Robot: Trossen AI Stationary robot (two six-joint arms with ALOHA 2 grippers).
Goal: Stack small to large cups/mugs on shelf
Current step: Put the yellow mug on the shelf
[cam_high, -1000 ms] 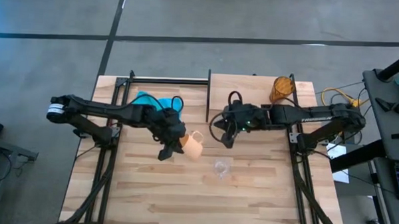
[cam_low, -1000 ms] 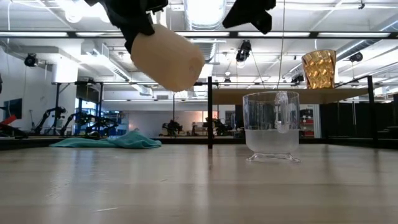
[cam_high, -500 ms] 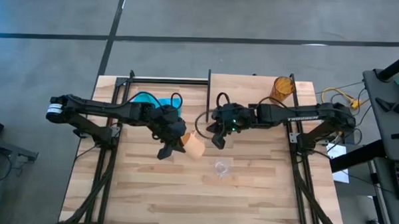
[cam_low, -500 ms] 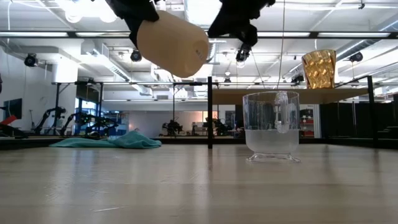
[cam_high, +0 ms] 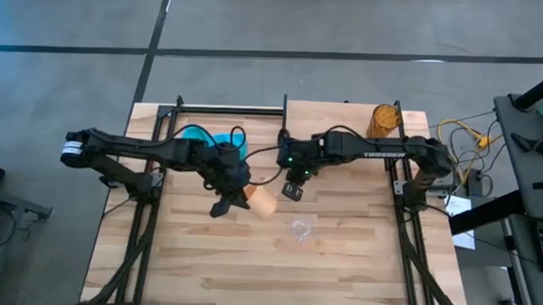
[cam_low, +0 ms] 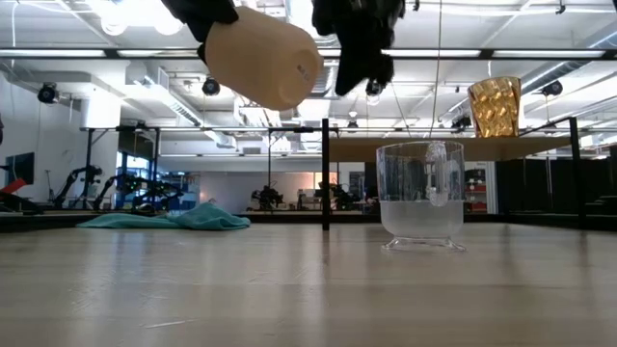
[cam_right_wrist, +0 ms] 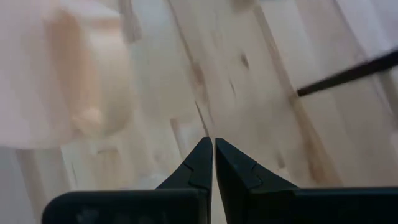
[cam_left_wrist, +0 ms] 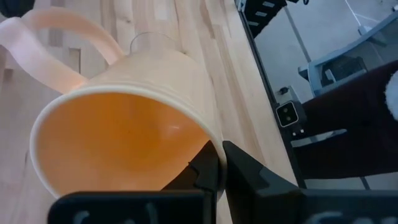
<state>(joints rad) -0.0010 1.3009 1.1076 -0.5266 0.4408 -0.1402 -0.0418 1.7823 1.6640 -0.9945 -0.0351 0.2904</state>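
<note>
above the tabletop (cam_high: pixel 204 259), the left gripper (cam_high: pixel 236 199) gripped the orange mug (cam_high: pixel 263 201) by its rim, tilted and lifted clear. just beside it hung the right gripper (cam_high: pixel 292 189), fingers pressed together on nothing. the glass cup (cam_high: pixel 300 228) stood on the planks nearby, the brown cup (cam_high: pixel 382 121) on the shelf (cam_high: pixel 336 118), the teal cloth (cam_high: pixel 200 135) behind. since half a second before, the right gripper had drawn closer to the mug.

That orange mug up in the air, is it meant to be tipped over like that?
The mug hangs tilted, nearly on its side, above the table, pinched at its rim by the left tool. Nothing spills. The right tool, shut and empty, hovers close beside it.
</note>
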